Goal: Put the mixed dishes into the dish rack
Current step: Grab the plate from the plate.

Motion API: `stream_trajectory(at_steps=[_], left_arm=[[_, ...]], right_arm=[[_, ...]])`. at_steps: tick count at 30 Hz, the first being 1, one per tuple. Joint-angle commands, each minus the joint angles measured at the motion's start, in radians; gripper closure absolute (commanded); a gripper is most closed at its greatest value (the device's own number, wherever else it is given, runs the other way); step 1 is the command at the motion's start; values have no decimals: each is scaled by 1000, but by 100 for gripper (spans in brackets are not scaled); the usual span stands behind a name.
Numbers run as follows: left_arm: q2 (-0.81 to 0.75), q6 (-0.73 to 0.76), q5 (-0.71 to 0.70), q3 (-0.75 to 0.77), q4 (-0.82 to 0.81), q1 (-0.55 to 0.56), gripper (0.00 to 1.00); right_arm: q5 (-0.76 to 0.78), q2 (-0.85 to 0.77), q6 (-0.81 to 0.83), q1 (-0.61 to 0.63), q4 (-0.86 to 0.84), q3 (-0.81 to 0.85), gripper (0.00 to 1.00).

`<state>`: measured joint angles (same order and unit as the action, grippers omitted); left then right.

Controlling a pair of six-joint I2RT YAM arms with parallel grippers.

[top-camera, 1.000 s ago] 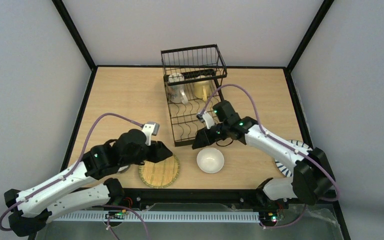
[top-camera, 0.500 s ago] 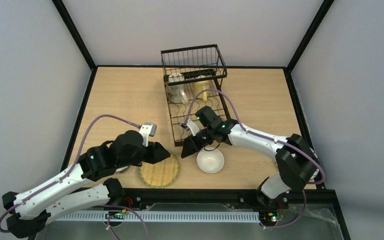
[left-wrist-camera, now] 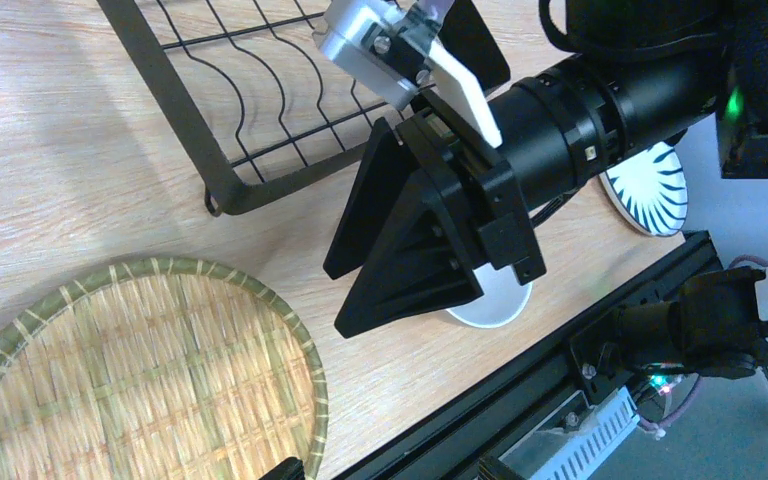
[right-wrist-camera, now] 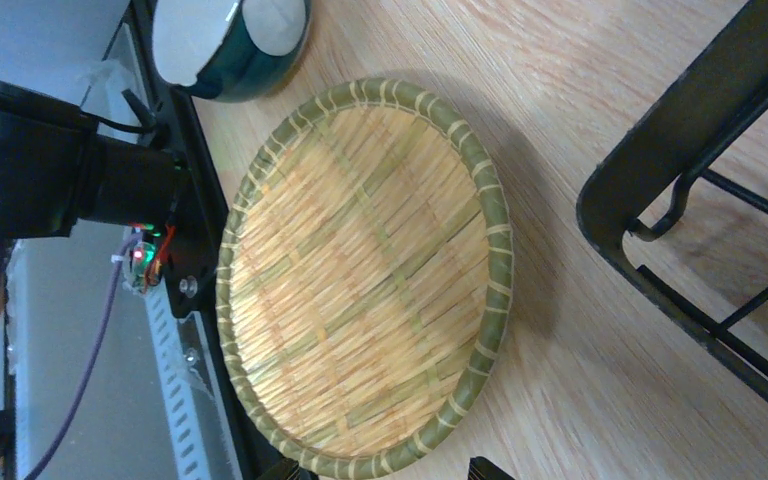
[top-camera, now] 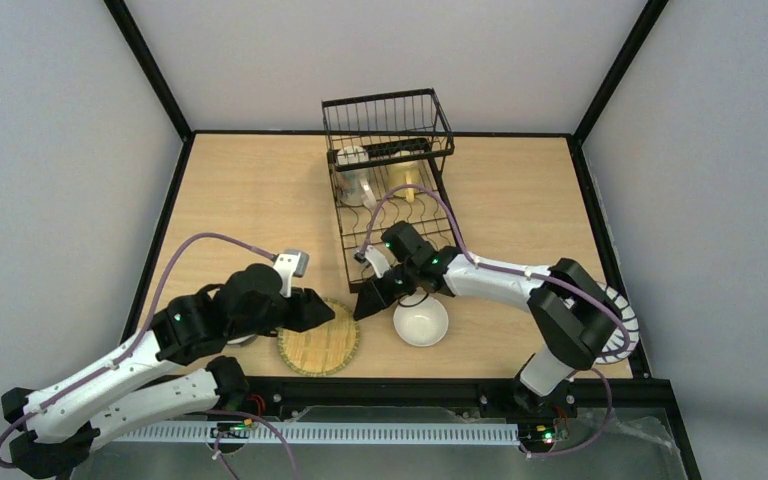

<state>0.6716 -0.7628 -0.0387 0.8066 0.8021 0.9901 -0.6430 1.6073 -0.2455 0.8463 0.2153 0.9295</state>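
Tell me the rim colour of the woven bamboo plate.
Olive-green, banding a tan weave on the woven bamboo plate; the right wrist view shows it best.

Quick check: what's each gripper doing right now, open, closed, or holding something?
Left gripper: open, holding nothing.
Right gripper: open, holding nothing.

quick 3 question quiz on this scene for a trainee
1. True or false: the bamboo plate lies on the table, outside the rack.
2. Which of these is nearest the right gripper? A) bowl B) mug C) striped plate
3. Fill in: neither the right gripper nor the left gripper holds anything; both are ___.
Key: 1 true; 2 A; 3 open.
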Motion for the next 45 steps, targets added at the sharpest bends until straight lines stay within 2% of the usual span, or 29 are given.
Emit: stream_trajectory(at_steps=[1, 21, 35, 39, 45], left_arm=[[-9, 4, 19, 37, 44, 2, 1], [-1, 11, 35, 43, 60, 2, 1], [-17, 20, 37, 54, 83, 2, 1], [-12, 27, 37, 55, 79, 2, 1], [-14, 39, 37, 55, 79, 2, 1]], right_arm=[[11, 38, -26, 23, -91, -35, 4], [55, 121, -98, 56, -279, -96, 4], [52, 187, -109, 58, -319, -83, 5], [54, 217, -106, 68, -315, -59, 10], [46, 253, -110, 75, -305, -27, 32]])
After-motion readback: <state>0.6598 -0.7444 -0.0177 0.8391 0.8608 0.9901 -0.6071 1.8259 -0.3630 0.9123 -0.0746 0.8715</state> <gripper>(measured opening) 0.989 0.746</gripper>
